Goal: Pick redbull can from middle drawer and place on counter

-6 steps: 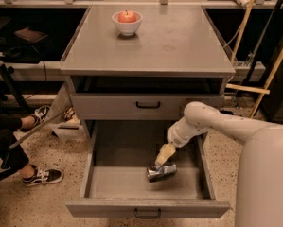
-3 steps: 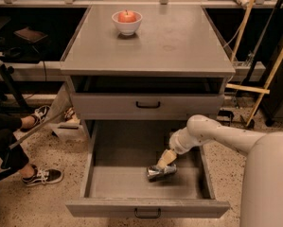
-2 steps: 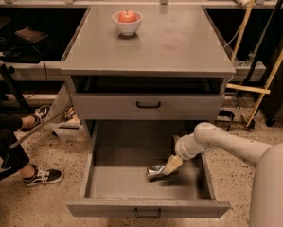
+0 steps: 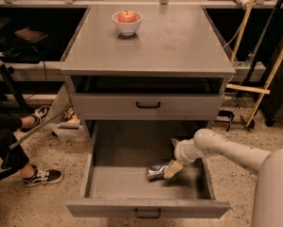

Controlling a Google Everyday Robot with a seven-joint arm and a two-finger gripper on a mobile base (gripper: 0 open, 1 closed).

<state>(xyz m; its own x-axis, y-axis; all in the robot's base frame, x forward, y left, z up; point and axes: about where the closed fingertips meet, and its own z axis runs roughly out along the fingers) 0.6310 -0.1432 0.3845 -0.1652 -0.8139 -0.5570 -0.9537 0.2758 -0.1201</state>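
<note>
Lower centre of frame, my gripper (image 4: 172,169) sits inside the open middle drawer (image 4: 117,181) at the right end of the redbull can (image 4: 155,172), placed to grasp it; it is spread open.

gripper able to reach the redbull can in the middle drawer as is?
Probably yes. The middle drawer is open, the gripper is down inside it at one end of the redbull can, and nothing lies between them.

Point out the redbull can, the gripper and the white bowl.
redbull can (image 4: 155,172), camera view, crinkled silver side.
gripper (image 4: 172,170), camera view, tan tip, down in the middle drawer (image 4: 117,181) beside the can.
white bowl (image 4: 127,29), camera view, front wall.
</note>
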